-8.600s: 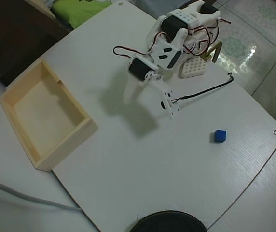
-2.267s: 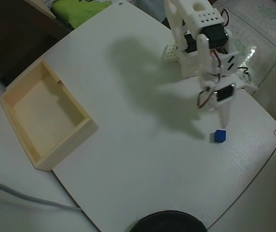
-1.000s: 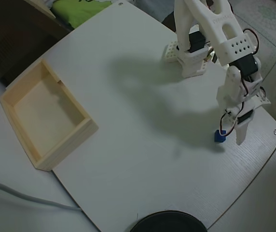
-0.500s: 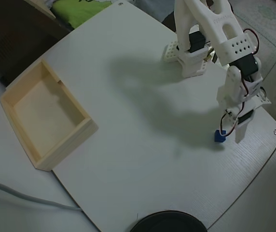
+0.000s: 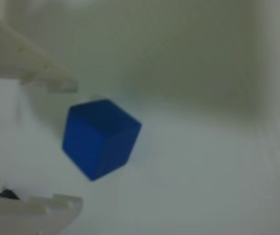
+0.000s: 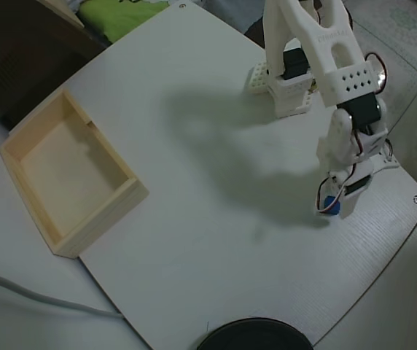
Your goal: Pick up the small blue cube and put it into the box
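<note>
Near the tabletop's [image 6: 194, 240] right edge, the gripper [image 6: 334, 208] straddled the small blue cube [image 5: 101, 138], fingers apart and not touching it, poised to clamp; the box [image 6: 121, 200] waited by the left edge.

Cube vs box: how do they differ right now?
The cube is tiny, solid, bright blue; the box is large, open-topped, pale wood. The cube sits between the gripper fingers at the overhead view's right; the box lies far left, empty. Both rest on the white table.
</note>
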Controlling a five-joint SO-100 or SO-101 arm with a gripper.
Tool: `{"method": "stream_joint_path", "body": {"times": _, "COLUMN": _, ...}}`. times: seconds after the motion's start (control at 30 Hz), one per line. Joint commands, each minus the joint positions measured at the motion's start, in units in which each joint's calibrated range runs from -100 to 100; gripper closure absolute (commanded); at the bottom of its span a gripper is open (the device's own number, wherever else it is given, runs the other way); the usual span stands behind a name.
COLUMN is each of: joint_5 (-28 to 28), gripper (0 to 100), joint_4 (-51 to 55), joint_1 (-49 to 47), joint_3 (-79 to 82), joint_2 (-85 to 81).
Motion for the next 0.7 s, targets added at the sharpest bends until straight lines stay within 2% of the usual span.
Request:
{"method": "stream_joint_path", "body": {"times": 0.0, "joint_5": 0.4, "gripper": 80, "joint_4": -1.9, "joint_1": 0.0, "joint_3": -2.3, "joint_2": 1.2}}
{"method": "stream_joint_path", "body": {"times": 0.47, "joint_5": 0.3, "gripper": 80, "joint_4": -3.9, "joint_1": 0.1, "joint_3": -1.8, "joint_2": 2.9}}
{"method": "stream_joint_path", "body": {"times": 0.67, "joint_5": 0.3, "gripper": 88, "joint_4": -3.9, "joint_1": 0.0, "joint_3": -1.8, "joint_2": 2.9}}
